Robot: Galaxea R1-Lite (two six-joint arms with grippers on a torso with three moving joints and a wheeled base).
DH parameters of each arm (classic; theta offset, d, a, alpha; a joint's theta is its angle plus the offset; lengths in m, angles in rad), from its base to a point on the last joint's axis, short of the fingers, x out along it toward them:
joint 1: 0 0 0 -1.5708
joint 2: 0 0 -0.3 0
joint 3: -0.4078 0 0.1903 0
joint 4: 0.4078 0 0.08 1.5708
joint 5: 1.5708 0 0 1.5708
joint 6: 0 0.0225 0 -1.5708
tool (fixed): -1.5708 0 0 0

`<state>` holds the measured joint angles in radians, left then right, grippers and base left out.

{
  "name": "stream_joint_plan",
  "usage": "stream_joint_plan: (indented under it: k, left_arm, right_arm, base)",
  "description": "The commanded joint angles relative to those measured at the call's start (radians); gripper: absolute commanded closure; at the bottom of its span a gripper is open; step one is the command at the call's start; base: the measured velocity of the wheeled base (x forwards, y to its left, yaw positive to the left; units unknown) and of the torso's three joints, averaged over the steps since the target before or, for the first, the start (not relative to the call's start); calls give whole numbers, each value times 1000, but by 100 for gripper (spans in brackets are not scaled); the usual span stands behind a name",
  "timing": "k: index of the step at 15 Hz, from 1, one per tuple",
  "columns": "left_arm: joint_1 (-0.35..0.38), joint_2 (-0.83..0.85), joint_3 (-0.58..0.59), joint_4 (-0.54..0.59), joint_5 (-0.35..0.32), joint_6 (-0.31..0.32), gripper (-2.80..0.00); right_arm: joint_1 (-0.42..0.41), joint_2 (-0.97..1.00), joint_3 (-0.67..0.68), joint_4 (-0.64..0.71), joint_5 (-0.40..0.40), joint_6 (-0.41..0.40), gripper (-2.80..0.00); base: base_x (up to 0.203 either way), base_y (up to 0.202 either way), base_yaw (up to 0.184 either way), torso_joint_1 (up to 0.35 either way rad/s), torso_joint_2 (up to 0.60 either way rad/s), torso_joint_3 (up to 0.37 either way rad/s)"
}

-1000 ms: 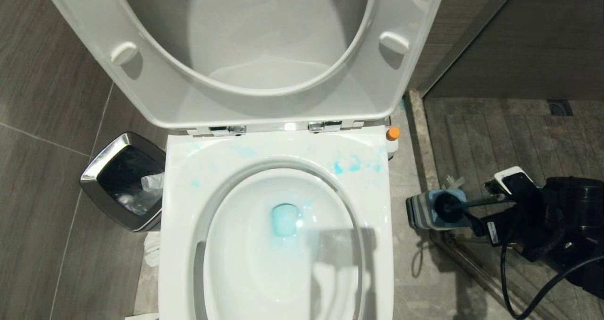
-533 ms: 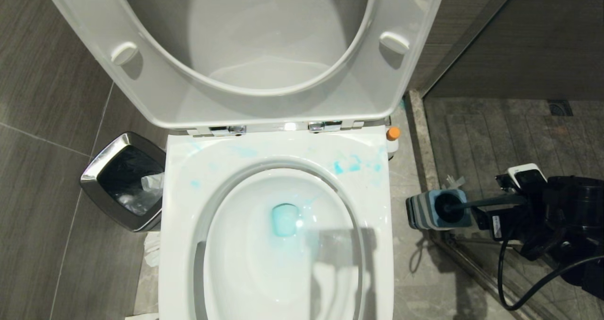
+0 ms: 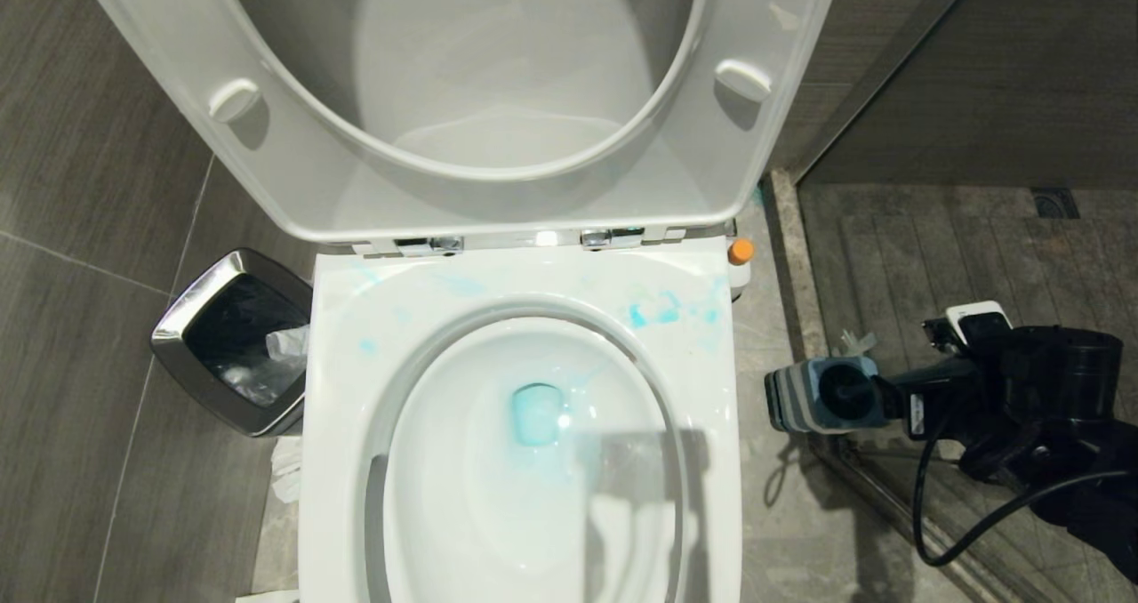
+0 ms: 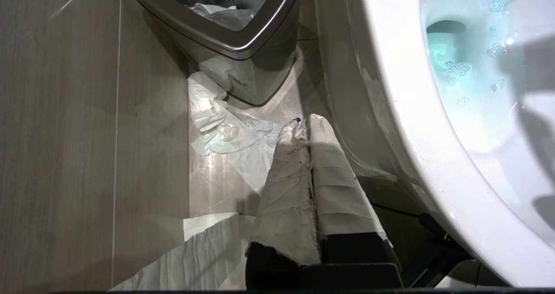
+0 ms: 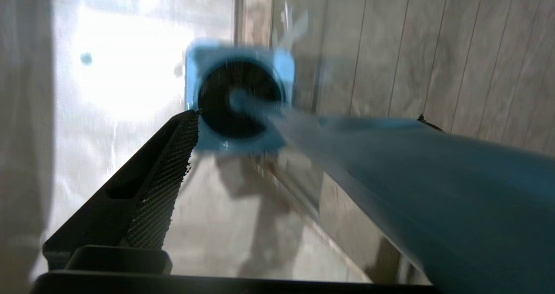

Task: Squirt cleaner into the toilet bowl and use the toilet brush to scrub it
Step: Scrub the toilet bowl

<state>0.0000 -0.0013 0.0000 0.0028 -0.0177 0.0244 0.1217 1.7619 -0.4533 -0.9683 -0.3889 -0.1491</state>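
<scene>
our right gripper gapes around the toilet brush in its square base; left gripper pinched empty beside the steel bin.

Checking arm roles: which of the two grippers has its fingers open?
The right gripper, open beside the toilet brush shaft; the left gripper is shut by the bin.

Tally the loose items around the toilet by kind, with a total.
Bins: 1
Cleaner bottles: 1
Brushes: 1
Brush bases: 1
Total: 4
</scene>
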Motion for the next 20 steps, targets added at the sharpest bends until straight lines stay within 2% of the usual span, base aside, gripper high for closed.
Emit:
stream_joint_plan:
  k: [1,6,7,8,11,16,20]
  left_arm:
    - [0,1,2,0,1,0,0]
    - [0,1,2,0,1,0,0]
    - [0,1,2,0,1,0,0]
    - [0,1,2,0,1,0,0]
    - [0,1,2,0,0,0,0]
    - [0,1,2,0,1,0,0]
    - [0,1,2,0,1,0,0]
  right_arm:
    - [0,55,-32,-36,-3,-10,-280]
    - [-1,54,-76,-90,-6,-31,-280]
    - [-1,54,-74,-102,-5,-34,-110]
    - [-1,53,-72,-102,-6,-46,0]
    - [0,31,-32,-117,-5,-58,0]
    - [0,11,66,-247,1,-61,0]
    - [0,-21,120,-302,59,-58,0]
  base:
    - [0,0,0,0,0,0]
    - [0,0,0,0,0,0]
    - [0,0,0,0,0,0]
    - [0,0,0,0,0,0]
    - [0,0,0,0,0,0]
    - [0,0,0,0,0,0]
    - [0,0,0,0,0,0]
